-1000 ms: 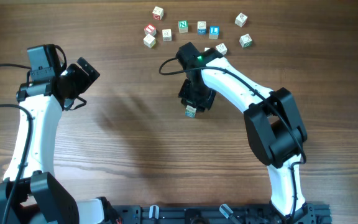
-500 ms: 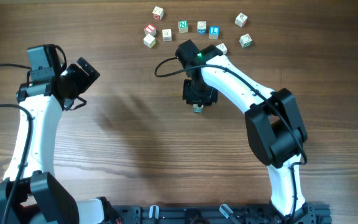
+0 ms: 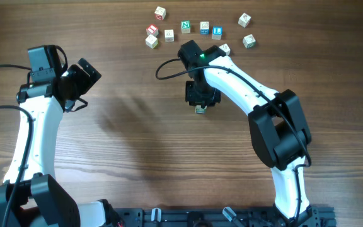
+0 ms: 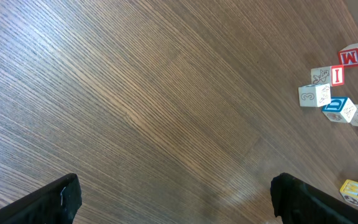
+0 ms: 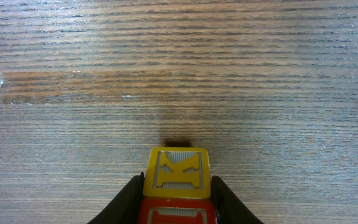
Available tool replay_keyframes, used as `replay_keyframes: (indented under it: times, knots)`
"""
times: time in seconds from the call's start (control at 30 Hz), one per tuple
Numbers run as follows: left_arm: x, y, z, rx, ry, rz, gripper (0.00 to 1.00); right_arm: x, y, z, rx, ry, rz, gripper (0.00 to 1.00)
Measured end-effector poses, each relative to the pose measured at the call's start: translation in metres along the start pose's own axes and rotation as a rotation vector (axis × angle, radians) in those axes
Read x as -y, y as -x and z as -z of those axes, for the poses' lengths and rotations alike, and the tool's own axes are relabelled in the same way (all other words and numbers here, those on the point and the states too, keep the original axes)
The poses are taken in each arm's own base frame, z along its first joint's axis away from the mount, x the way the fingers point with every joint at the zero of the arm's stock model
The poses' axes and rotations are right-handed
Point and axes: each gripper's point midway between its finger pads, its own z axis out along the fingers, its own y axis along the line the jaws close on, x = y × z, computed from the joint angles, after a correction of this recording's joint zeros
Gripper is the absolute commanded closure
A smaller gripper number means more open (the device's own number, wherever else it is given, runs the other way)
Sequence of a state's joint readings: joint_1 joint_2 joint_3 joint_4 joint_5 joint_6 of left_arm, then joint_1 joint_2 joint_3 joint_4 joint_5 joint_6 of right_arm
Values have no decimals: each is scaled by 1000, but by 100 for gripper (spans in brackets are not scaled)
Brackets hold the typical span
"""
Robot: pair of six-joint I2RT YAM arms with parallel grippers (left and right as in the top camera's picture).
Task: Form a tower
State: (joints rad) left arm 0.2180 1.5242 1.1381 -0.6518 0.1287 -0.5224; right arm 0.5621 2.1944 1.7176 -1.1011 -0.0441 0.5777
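Above table (image 3: 137,145), right pincer (image 3: 201,99) largely hides tower (image 3: 200,110).

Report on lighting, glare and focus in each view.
Overhead: even light, sharp, soft arm shadows fall on the table. Left wrist: pale sheen across the wood grain, loose cubes crisp, its own jaws dark and soft-edged at the bottom corners. Right wrist: tiny glints on a brown tape strip at left, K cube sharp, a small dark shadow just beyond it.

Robotics lab setup, wood-grain table (image 3: 137,157), black mounting rail (image 3: 169,218), cabled robot arm (image 3: 238,82)
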Motion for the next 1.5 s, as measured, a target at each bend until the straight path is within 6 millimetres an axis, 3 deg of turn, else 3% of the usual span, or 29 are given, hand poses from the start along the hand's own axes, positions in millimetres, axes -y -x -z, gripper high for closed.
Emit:
replay_keyframes:
  times: [0.17,0.27,0.4,0.7,0.8,1.03,1.17,1.33,1.5]
  knots:
    - [0,0,0,0,0,0,0,1,0,-6,-10,-6,-1,76]
    - [0,0,0,0,0,0,0,1,0,-6,-10,-6,-1,66]
    - [0,0,0,0,0,0,0,0,0,-6,-10,-6,-1,59]
    - [0,0,0,0,0,0,0,0,0,-6,-7,-4,0,20]
    - [0,0,0,0,0,0,0,0,0,-6,-7,-4,0,14]
    - [0,0,0,0,0,0,0,6,-9,-5,-46,-30,6,7]
    - [0,0,0,0,0,0,0,9,-8,-5,-39,-46,56,1]
    - [0,0,0,0,0,0,0,13,-4,-5,-20,-65,110,0]
    - [0,0,0,0,0,0,0,-5,11,19,27,0,165,0]
